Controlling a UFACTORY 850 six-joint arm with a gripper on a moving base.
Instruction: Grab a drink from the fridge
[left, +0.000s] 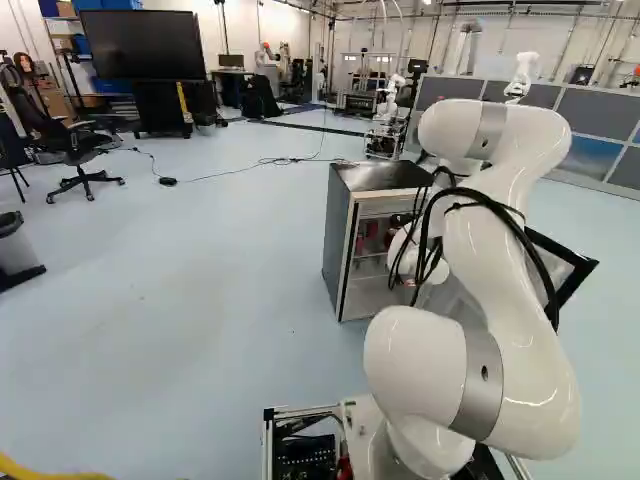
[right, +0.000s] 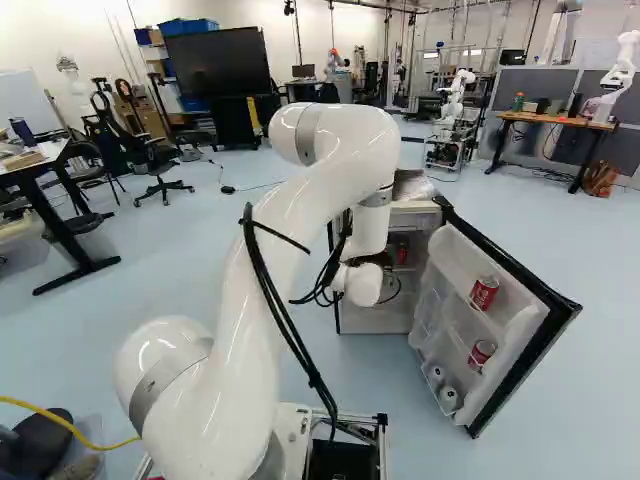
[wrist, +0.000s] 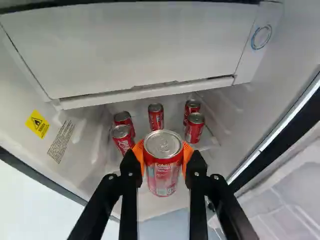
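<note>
OK so the hand (right: 382, 260) was clenched on a red drink can (wrist: 163, 165), one orange pad (wrist: 188, 152) against each side of it. The can was pretty much upright, at the fridge (left: 340, 240) opening. Couldn't tell how deep in it sat, or whether its base touched anything.

Taking 12 as straight ahead of the hand, five more red cans stood past the held one: a pair (wrist: 123, 139) around 10 o'clock, a single can (wrist: 156, 117) at 12, and another two (wrist: 195, 128) at 1. The freezer box (wrist: 150, 50) sat above those, and a yellow sticker (wrist: 37, 124) was on the side wall at roughly 10 o'clock.

In the right base view, the fridge door (right: 530, 350) hung wide open at about 1 o'clock from the arm's foot, with two red cans (right: 484, 293) and two pale containers (right: 448, 398) in its racks. Oh, and another robot (left: 388, 110) stood well beyond the fridge, near 12 o'clock in the left base view.
</note>
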